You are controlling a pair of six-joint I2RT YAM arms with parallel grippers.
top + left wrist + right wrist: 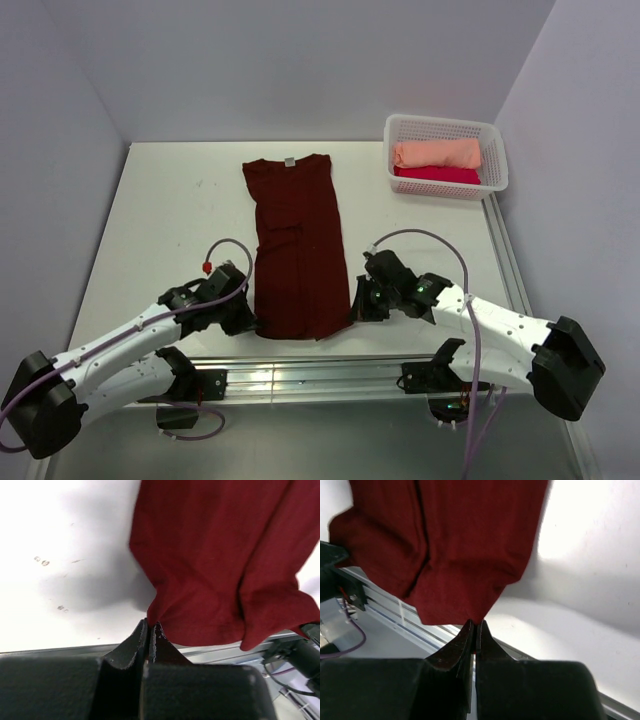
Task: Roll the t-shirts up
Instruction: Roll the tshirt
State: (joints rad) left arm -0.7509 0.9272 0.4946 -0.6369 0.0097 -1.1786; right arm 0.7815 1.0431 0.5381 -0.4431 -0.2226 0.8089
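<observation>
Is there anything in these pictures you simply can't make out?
Top view: the neck label on the maroon t-shirt is too small to read.
Top view: the peach t-shirt and the basket wall hide most of the pink t-shirt.
Both wrist views: the maroon t-shirt's collar end is cut off by the top edge.

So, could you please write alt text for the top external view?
The left hand and right hand each pinch a near corner of a maroon t-shirt folded narrow on the table. A far-right basket holds a peach shirt and a pink shirt.
</observation>
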